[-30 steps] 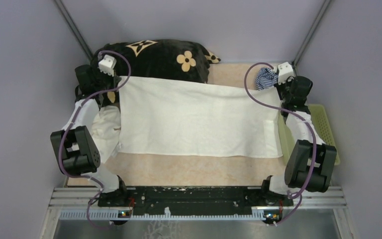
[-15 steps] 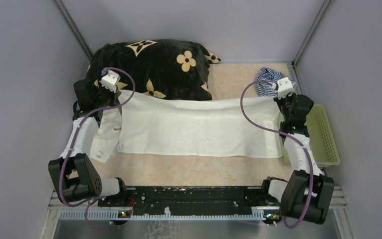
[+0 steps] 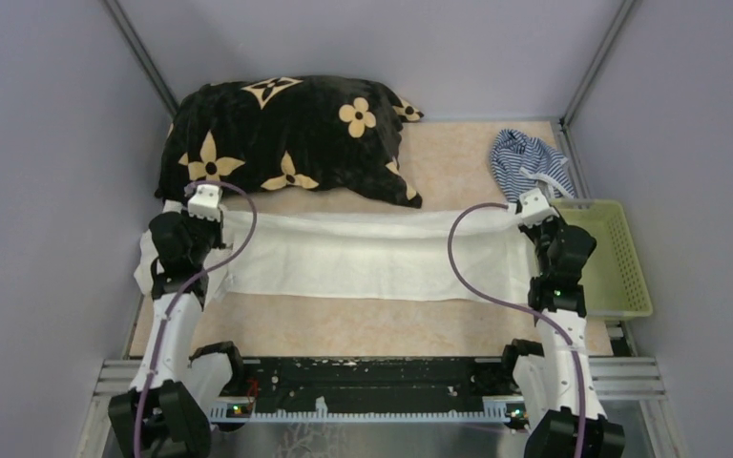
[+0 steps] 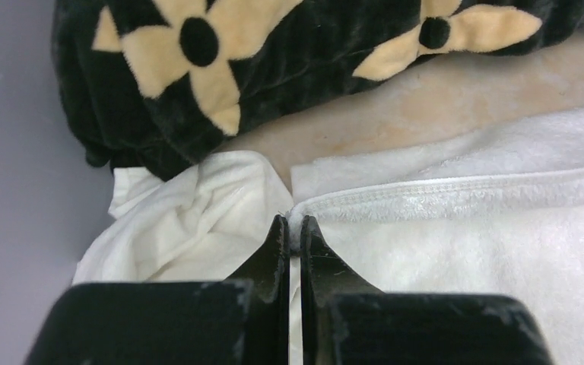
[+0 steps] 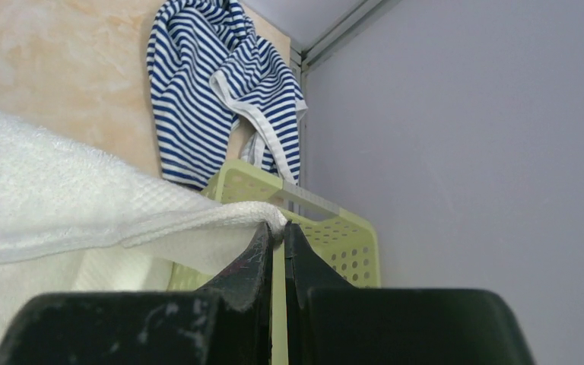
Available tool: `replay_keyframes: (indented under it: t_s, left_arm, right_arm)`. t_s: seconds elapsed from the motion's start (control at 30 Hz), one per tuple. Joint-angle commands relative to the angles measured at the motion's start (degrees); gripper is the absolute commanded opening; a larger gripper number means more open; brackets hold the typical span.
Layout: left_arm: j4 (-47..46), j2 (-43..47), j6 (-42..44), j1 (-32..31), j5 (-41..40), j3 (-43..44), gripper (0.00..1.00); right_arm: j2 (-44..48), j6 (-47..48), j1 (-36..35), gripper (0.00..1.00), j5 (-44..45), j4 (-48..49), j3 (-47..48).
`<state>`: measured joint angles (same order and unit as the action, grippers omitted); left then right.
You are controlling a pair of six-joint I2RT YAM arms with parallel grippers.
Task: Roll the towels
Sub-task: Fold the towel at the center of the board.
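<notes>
My left gripper (image 4: 290, 228) and right gripper (image 5: 277, 232) each pinch the long towel's (image 3: 372, 262) far hem — I'd draw both toward me evenly, keeping it taut.

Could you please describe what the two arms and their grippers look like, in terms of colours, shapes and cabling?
Both arms have white link segments joined by bulky black joint housings. A purple cable loops loosely along each arm up to a small white camera block on the wrist. The left gripper and right gripper each have two matte black, wedge-shaped fingers tapering to thin tips. No markings are legible.
</notes>
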<state>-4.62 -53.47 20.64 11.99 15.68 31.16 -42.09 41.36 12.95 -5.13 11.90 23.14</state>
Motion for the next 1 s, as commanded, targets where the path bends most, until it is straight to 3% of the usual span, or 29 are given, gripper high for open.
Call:
replay_keyframes:
  t_s: [0.0, 0.17, 0.3, 0.47, 0.67, 0.87, 0.97]
  left_arm:
    - [-4.4, 9.0, -4.3, 0.1, -8.6, -5.7, 0.00]
    - [-2.3, 16.6, -5.0, 0.1, -12.2, -9.7, 0.00]
    - [0.7, 20.2, -3.7, 0.1, -9.8, -10.9, 0.02]
    - [5.7, 21.8, -2.4, 0.0, -6.8, -10.4, 0.12]
    - [10.5, 20.6, -2.1, -0.7, -7.4, -7.8, 0.36]
    - [10.3, 21.1, -2.5, -1.0, -8.9, -7.7, 0.56]
    - [9.6, 21.3, -3.0, -1.0, -10.2, -7.3, 0.61]
  right_arm:
    - [3.1, 5.4, -1.2, 0.00, 1.2, -5.8, 0.6]
    - [6.4, 10.3, -1.9, 0.00, 0.4, -13.6, 0.7]
    - [9.9, 15.2, -2.7, 0.00, 0.3, -21.0, 1.0]
    - [13.8, 19.0, -3.7, 0.00, 0.7, -30.2, 2.0]
    - [16.8, 20.4, -4.4, 0.00, 2.3, -32.8, 0.0]
    - [16.8, 21.1, -4.6, 0.26, 3.9, -30.8, 0.0]
    - [16.6, 20.5, -4.7, 0.52, 4.4, -28.9, 0.7]
